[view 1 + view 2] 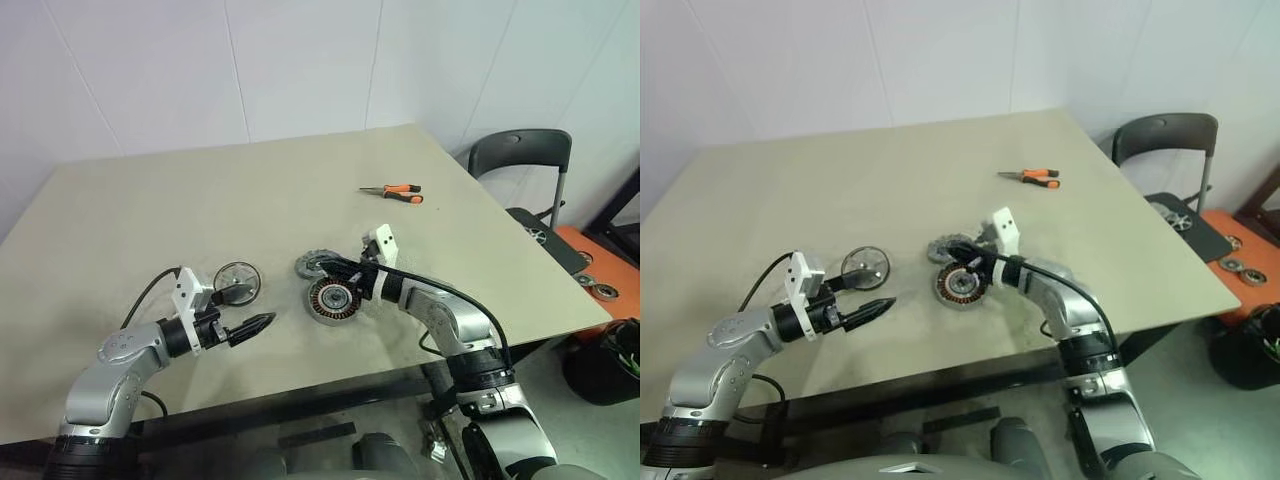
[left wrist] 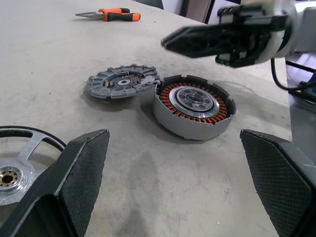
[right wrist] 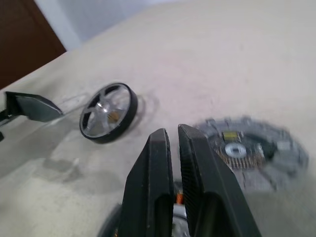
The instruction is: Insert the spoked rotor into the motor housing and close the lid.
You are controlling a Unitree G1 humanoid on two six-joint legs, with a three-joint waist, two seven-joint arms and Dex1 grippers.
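On the beige table (image 1: 250,200) the motor housing (image 1: 333,299) lies flat, its copper windings and silvery centre facing up. The lid (image 1: 313,266), a dull grey toothed disc, lies flat just behind the housing and a little to its left; in the left wrist view their edges seem to touch, but I cannot say this for sure. The spoked rotor (image 1: 238,282) lies well apart from both, further to the left, with its black rim and broad silvery spokes up.

The right gripper (image 1: 338,274) hangs over the housing and the near edge of the lid, pointing to the left. Its two black fingers (image 3: 153,173) are pressed almost together with only a thin slit between them, and nothing is pinched there. It hovers above the parts without touching them.

The left gripper (image 1: 247,311) is just beside the rotor, on the near side of it, with its fingers (image 2: 81,168) spread wide apart and holding nothing. One finger passes over the rotor's rim.

Orange-handled pliers (image 1: 393,191) lie far back on the table. A dark folding chair (image 1: 522,165) stands beyond the table's right edge.
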